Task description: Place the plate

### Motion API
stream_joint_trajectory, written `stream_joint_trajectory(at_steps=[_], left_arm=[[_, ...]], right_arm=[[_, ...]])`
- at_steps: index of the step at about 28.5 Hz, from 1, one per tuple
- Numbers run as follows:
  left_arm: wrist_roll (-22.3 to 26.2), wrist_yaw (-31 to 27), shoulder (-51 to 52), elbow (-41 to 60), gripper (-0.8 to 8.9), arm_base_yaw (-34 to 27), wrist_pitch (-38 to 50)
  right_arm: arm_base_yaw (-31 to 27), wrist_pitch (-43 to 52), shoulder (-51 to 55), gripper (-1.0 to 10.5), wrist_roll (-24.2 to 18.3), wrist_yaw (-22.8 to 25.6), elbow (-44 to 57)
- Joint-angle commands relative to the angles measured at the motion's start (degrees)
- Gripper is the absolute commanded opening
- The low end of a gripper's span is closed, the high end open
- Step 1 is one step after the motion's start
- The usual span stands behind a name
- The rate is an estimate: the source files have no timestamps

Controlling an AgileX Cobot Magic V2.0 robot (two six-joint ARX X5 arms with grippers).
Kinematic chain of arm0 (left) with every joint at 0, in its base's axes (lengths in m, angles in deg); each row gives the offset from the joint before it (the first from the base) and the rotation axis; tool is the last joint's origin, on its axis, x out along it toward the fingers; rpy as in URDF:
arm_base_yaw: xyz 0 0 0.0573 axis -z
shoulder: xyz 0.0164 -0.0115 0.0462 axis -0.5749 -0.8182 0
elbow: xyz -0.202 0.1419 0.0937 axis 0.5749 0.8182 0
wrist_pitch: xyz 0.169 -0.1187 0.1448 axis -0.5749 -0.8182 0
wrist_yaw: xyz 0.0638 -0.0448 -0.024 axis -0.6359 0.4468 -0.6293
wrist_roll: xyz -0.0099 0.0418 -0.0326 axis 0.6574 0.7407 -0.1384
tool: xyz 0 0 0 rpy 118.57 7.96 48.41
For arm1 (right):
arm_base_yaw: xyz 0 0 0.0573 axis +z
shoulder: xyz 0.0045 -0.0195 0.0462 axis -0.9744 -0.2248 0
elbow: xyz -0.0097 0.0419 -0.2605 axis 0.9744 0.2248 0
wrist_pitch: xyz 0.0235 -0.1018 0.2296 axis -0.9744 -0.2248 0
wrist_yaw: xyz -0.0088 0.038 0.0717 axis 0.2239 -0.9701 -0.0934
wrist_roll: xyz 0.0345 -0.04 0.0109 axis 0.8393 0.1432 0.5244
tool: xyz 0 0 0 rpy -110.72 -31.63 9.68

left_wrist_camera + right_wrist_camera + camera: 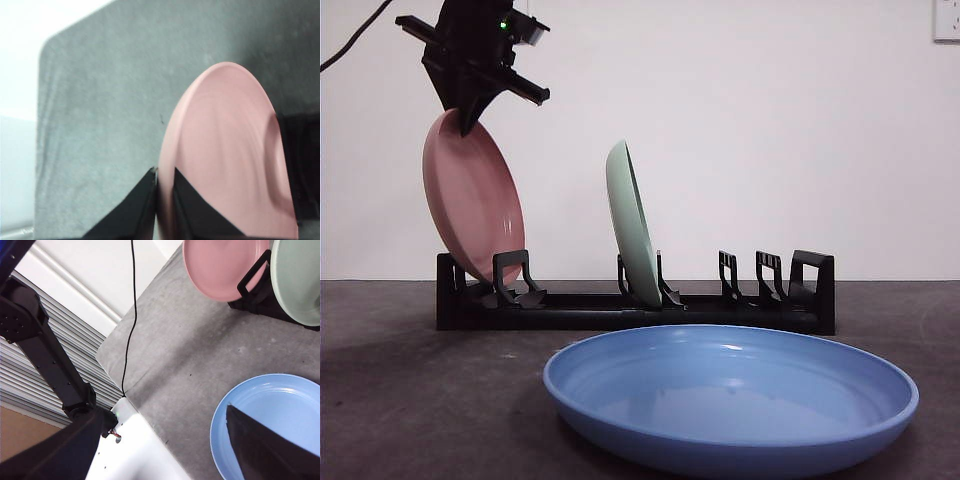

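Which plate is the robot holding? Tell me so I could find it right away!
Look for the long black dish rack standing across the grey table. At one end of it a round pink plate leans in a slot, with the left gripper shut on its top rim. The green plate stands alone mid-rack, and the blue plate lies flat in front.

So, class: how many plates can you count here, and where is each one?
3. A pink plate held at its rim by the left hand at the rack's end, a green plate standing mid-rack, a blue plate flat in front.
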Motion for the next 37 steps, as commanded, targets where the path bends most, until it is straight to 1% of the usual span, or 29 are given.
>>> stream_joint_trajectory(at_steps=[1,7,14,17,21,27,29,33,37], left_arm=[[0.17,0.66,0.13,-2.6,0.1,0.48,0.74],[0.24,-0.81,2.91,-3.52,0.1,0.57,-0.09],[0.22,-0.79,8.83,-3.52,0.1,0.55,-0.94],[0.11,0.26,12.09,-3.52,0.1,0.59,-2.16],[-1.7,5.49,16.63,-3.52,0.1,0.63,-5.66],[-4.61,16.7,22.53,-3.45,0.1,0.63,-12.17],[-5.14,18.51,24.39,-2.73,0.1,0.63,-14.36],[-5.31,22.4,28.76,2.19,0.1,0.63,-15.56],[-5.27,27.5,34.62,11.72,0.1,0.63,-14.29]], right_arm=[[0.13,0.28,-0.33,3.9,-0.9,-0.17,-0.81],[0.13,0.07,-0.33,3.9,-0.92,-0.2,-0.81],[0.13,0.04,-0.33,3.9,-0.92,-0.17,-0.81],[0.13,0.04,-0.33,3.9,-0.92,-0.17,-0.81],[0.13,-0.04,-0.33,3.9,-0.92,-0.15,-0.81],[0.13,-0.55,-0.33,3.9,-0.92,-0.15,-0.81],[0.13,-0.96,-0.33,3.9,-0.94,-0.15,-0.81],[0.13,-1.33,-0.31,3.9,-0.96,-0.17,-0.81],[0.13,-1.38,-0.31,3.9,-1.11,-0.17,-0.81]])
